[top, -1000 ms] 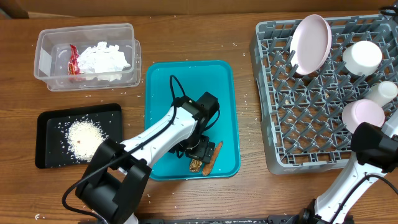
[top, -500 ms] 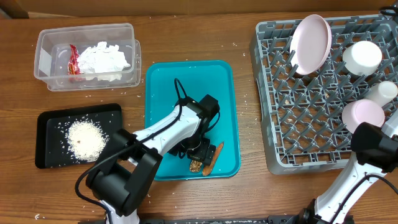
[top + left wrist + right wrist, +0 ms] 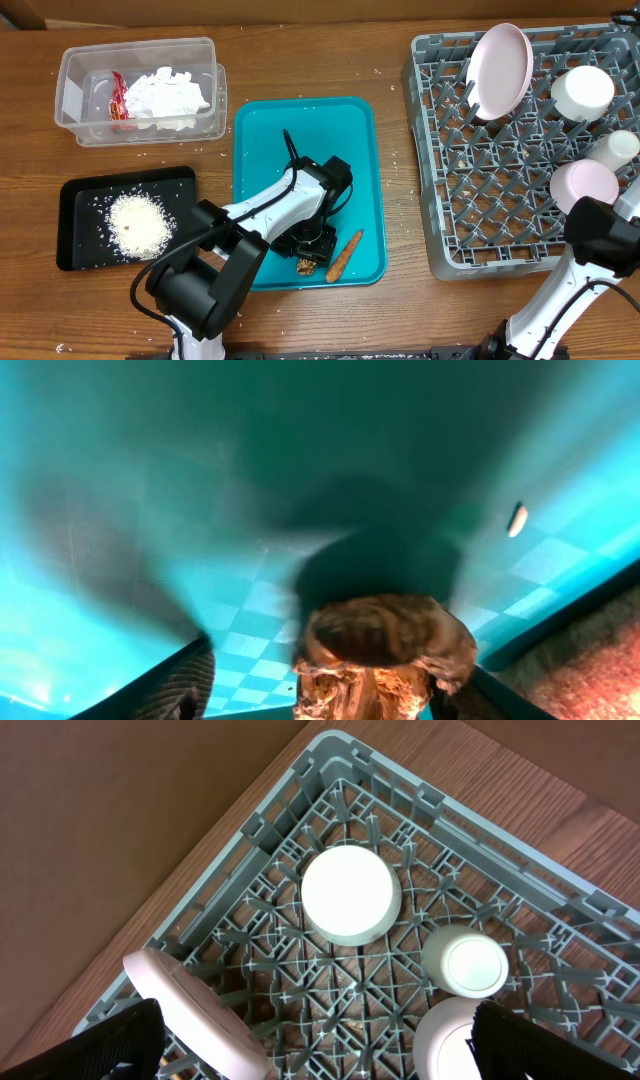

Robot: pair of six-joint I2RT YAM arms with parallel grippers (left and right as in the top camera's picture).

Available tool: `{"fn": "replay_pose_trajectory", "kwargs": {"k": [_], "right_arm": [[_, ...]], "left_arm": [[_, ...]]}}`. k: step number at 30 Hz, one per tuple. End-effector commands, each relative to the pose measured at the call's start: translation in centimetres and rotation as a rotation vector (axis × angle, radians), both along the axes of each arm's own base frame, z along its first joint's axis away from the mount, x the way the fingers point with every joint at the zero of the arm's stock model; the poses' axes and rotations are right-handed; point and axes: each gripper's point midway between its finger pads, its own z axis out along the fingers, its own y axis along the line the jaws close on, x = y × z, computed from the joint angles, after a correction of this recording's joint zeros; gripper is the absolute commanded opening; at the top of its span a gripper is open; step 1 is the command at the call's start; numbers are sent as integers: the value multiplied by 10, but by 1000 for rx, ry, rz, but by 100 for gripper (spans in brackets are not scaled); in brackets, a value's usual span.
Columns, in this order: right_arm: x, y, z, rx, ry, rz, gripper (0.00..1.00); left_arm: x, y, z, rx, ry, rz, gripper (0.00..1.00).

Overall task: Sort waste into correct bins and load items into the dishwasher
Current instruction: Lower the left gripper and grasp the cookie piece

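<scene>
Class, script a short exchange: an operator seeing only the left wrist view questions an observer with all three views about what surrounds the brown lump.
Operator: A brown lump on teal here. Other waste nearby?
Observer: An orange carrot-like stick lies beside it on the teal tray.
Operator: Where's a bin?
Observer: A black tray holding white crumbs sits left of the teal tray.
Operator: And the right gripper?
Observer: Open and empty over the grey dish rack.

Brown lump (image 3: 306, 266) — beside orange stick (image 3: 343, 255)

One rack (image 3: 500, 200), four dishes (image 3: 500, 70), one tub (image 3: 215, 100), one black tray (image 3: 80, 245), one teal tray (image 3: 300, 130)
</scene>
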Motion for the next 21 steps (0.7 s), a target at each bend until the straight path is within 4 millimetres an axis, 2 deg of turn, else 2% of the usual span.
{"fn": "replay_pose_trajectory", "kwargs": {"k": [1, 6, 11, 13, 19, 21], "right_arm": [[-4, 2, 9, -11, -19, -2, 100], [-4, 2, 9, -11, -19, -2, 100], [-4, 2, 9, -11, -19, -2, 100], [-4, 2, 9, -11, -19, -2, 100], [-4, 2, 9, -11, -19, -2, 100], [-4, 2, 9, -11, -19, -2, 100]], "left_arm": [[-6, -1, -13, 3, 42, 22, 67], [-2, 0, -10, 3, 40, 35, 63], [13, 6, -2, -5, 30, 87, 46], [19, 10, 0, -8, 25, 110, 42], [40, 24, 6, -19, 2, 189, 40], [47, 30, 8, -20, -5, 217, 35]]}}
